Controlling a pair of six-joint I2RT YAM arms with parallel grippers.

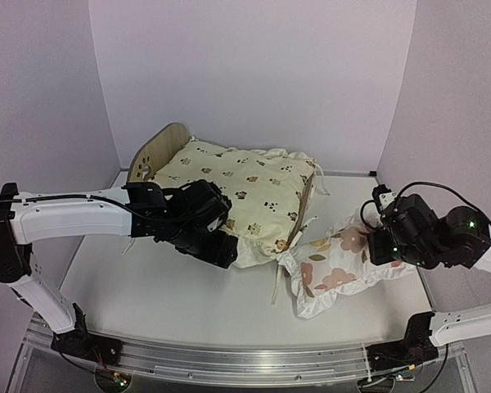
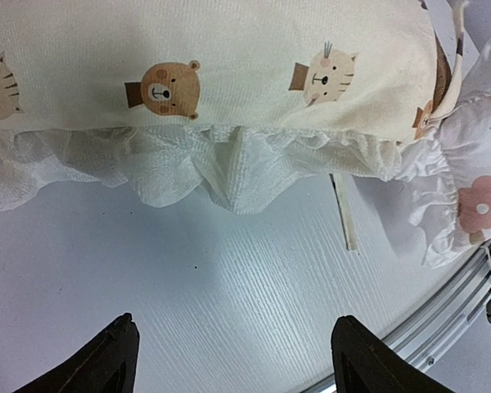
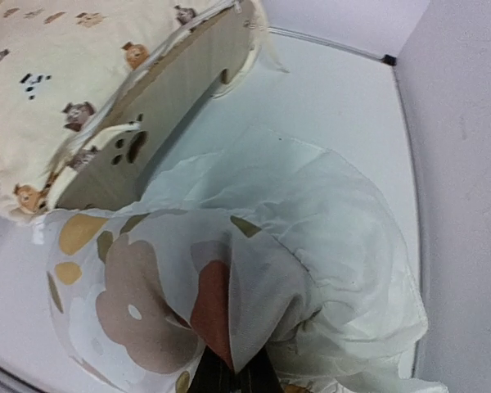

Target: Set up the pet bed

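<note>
Light-wood pet bed [image 1: 158, 149] standing under the cream cushion [image 1: 237, 184], left gripper [image 2: 233, 332] hovering wide open and empty just beside the cushion's ruffled edge, right gripper [image 3: 229, 375] pinching tight on the flowered pillow [image 1: 335, 270] held up just beside the cushion's corner

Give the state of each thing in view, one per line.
Bed, upright on the table.
Cushion, lying on the bed, ruffle hanging over the near side.
Pillow, held up beside the footboard, pinched.
Left gripper, open, holding nothing.
Right gripper, shut on the pillow.
</note>
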